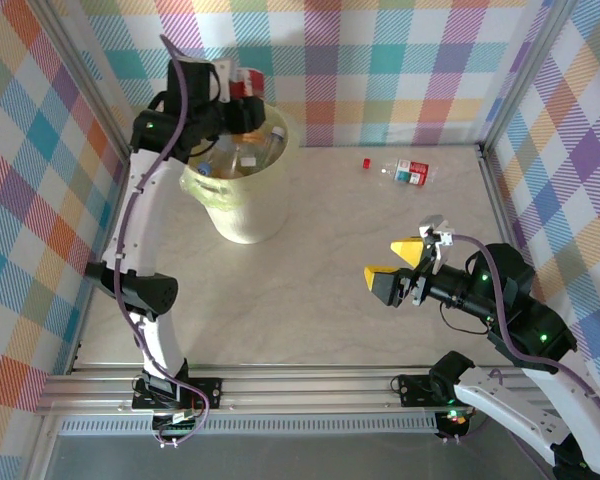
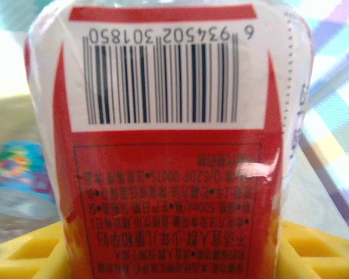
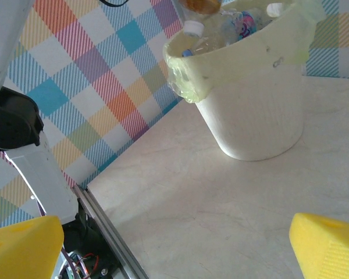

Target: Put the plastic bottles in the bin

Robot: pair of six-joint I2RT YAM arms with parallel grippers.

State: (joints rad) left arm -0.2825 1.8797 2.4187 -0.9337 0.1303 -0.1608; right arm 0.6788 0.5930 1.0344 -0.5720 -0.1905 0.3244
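Observation:
The pale-yellow bin [image 1: 242, 195] stands at the back left with several bottles inside, and its wall [image 3: 256, 104] faces the right wrist camera. My left gripper [image 1: 242, 100] hovers over the bin's far rim, shut on a red-labelled bottle [image 2: 168, 145] whose barcode faces the left wrist camera. Another bottle [image 1: 410, 172] with a red and green label lies on the table at the back right, with its red cap [image 1: 366, 163] on its neck. My right gripper [image 1: 392, 264] is open above the table's right side, nothing between its yellow fingers [image 3: 328, 244].
Checkered walls enclose the table on three sides. An aluminium rail [image 1: 310, 385] runs along the near edge. A bottle with a blue label [image 2: 17, 174] lies in the bin below the held one.

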